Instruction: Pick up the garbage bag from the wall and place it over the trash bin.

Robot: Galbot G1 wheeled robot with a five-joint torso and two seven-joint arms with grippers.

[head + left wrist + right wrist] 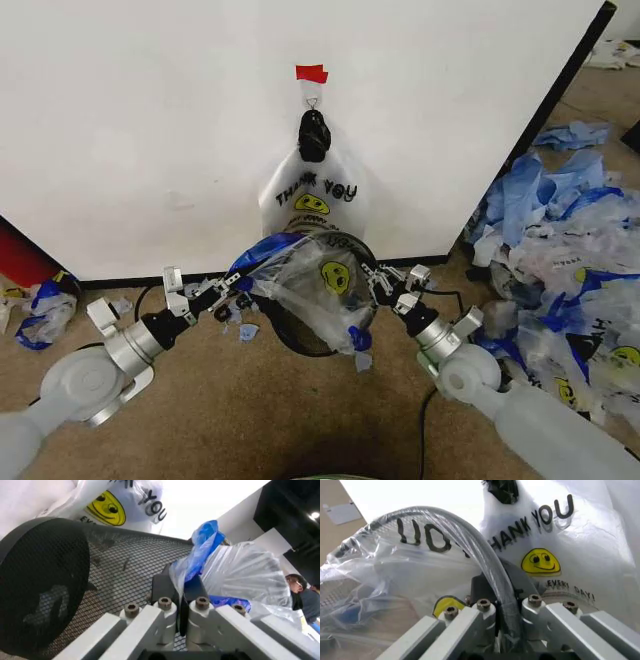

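garbage bag [318, 282] | left gripper [232, 285] and right gripper [383, 283] both clenched on it | stretched over trash bin [300, 338] | risk: thin plastic tearing on rim

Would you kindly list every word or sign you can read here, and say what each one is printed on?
"THANK YOU": flat white bag hanging on the wall.
"EVERY DAY!": same bag, under its yellow smiley face.
"UO": reversed lettering on the garbage bag stretched over the trash bin.
Print on the heap of bags: too small to read.

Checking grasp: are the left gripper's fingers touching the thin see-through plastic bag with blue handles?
Touching. Left wrist view shows the fingers closed on the bag, its blue handle pinched between them.
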